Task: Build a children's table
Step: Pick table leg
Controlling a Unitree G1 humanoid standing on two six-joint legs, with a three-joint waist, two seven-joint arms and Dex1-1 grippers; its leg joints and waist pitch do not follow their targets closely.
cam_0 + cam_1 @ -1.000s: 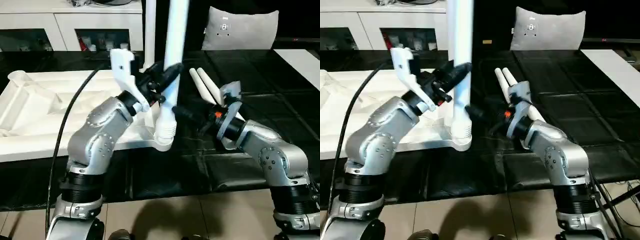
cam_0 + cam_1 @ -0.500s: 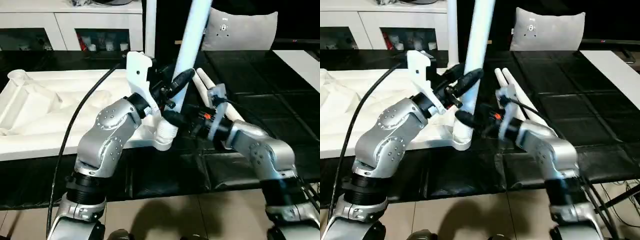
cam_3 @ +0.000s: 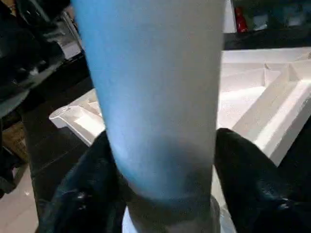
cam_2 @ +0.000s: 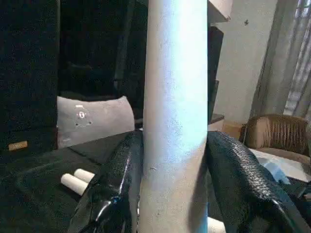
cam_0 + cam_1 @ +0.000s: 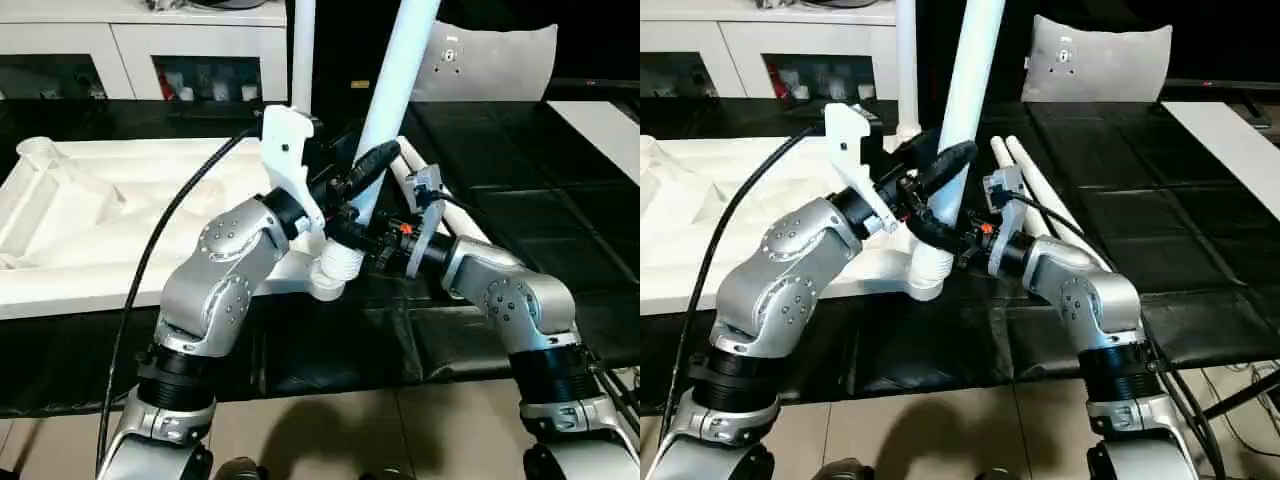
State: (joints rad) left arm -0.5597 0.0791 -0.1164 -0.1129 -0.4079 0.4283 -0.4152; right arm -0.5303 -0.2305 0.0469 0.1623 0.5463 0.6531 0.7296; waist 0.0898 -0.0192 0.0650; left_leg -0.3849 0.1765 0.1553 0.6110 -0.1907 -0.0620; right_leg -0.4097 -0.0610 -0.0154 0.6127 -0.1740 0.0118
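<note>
Left eye view: a tilted white leg (image 5: 400,80), foot in the tabletop's (image 5: 90,230) near-right corner socket (image 5: 335,270), is gripped by left claw (image 5: 368,172) and right claw (image 5: 345,233).

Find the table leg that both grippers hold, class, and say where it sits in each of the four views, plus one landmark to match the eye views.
Left eye view: leg leans from centre towards the top, right of middle.
Right eye view: leg rises at the centre.
Left wrist view: leg stands between the black fingers.
Right wrist view: leg fills the middle.
Shared landmark in the eye views: the corner socket at its foot.
</note>
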